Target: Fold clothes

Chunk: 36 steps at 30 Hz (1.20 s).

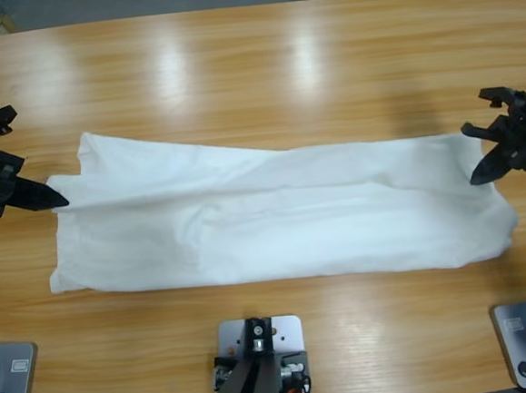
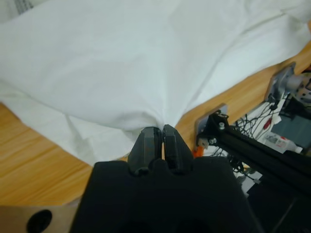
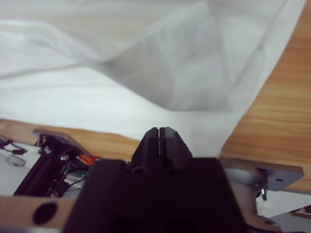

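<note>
The plain white soft cotton T-shirt (image 1: 283, 218) lies folded into a long band across the middle of the long light-brown wooden desk (image 1: 263, 78), its length running from one side of the high view to the other. The near long edge is nearly straight and sits parallel to the desk's near edge, with a strip of bare wood between them. The far edge is uneven, higher at the left-hand end of the view, where a corner stands out. A broad stretch of bare wood lies beyond the shirt, and bare wood borders both short ends (only narrowly, since a tool sits at each).

The left tool (image 2: 156, 133) enters low from the left edge of the high view, pointing steeply down toward the desk. Its black jaws are pressed together on a gathered point of the shirt's end, and cloth fans out from the pinch. The right tool (image 3: 159, 133) enters from the right edge, angled down and inward. Its jaws are closed at the cloth's edge, and the fabric rises ahead of them in a lifted fold
</note>
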Available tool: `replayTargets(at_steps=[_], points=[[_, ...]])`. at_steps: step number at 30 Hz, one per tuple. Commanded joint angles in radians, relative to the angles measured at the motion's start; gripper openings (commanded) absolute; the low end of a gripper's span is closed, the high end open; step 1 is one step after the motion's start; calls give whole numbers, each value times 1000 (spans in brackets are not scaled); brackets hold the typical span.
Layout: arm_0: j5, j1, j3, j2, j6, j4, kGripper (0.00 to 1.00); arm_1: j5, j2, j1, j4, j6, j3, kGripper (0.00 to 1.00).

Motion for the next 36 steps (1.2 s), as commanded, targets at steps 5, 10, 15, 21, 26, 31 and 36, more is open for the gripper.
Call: replayTargets(at_steps=[5, 10, 15, 21, 26, 31, 36], points=[[-13, -20, -130, 295, 60, 159, 0, 21, -86, 85, 97, 58, -44, 945], [44, -13, -256, 378, 114, 305, 862, -5, -120, 85, 142, 58, -177, 945], [105, 15, -251, 142, 114, 244, 996, 10, -37, 160, 135, 66, -324, 944], [99, 39, -248, 44, 115, 214, 996, 26, 173, 268, 103, 73, -446, 945], [97, 39, -240, 45, 117, 214, 996, 28, 271, 301, 42, 73, -450, 945], [94, 32, -231, 51, 123, 214, 996, 11, 318, 303, 2, 55, -447, 945], [94, 29, -225, 58, 128, 214, 996, 6, 344, 307, -11, 46, -437, 943]])
